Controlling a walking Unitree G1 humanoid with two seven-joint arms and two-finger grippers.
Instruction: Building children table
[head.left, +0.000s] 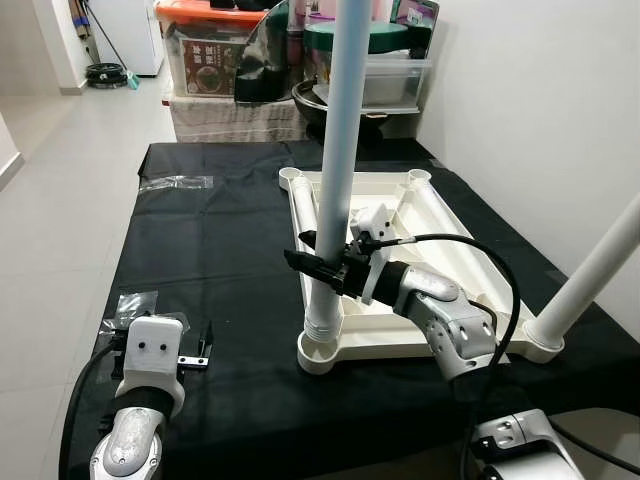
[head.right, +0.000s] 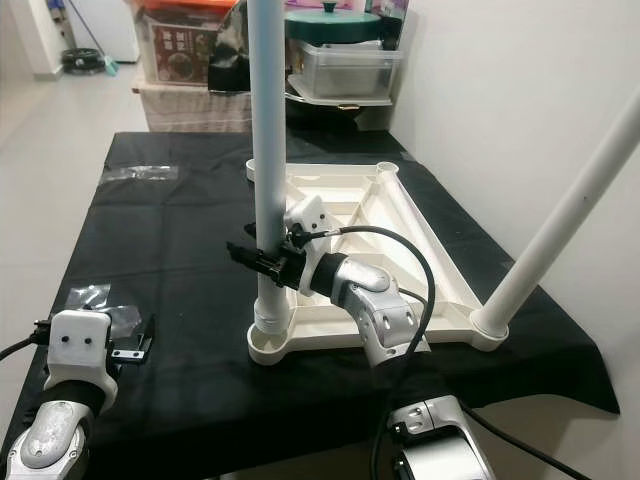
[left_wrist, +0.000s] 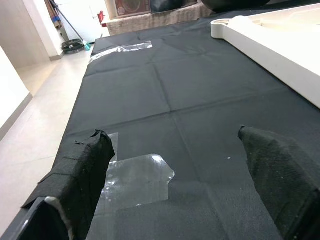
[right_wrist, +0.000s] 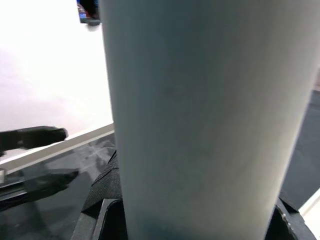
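Two table legs (head.left: 340, 150) stand in the tabletop (head.left: 440, 215); right gripper (head.left: 325, 262) jaws clamp one, left gripper (head.left: 195, 352) jaws gape.

I can't read any text here. The label (head.left: 210, 62) on the orange-lidded storage box (head.left: 205, 45) at the back has print, too small and blurred to make out. No brands or numbers legible elsewhere.

Even, bright indoor light w/ soft shadows. Head views sharp; black cloth (head.left: 220, 240) soaks up light. Plastic bag (left_wrist: 135, 180) shows glare. Right wrist view: pole (right_wrist: 210, 115) too close, blurry; background blown out white.
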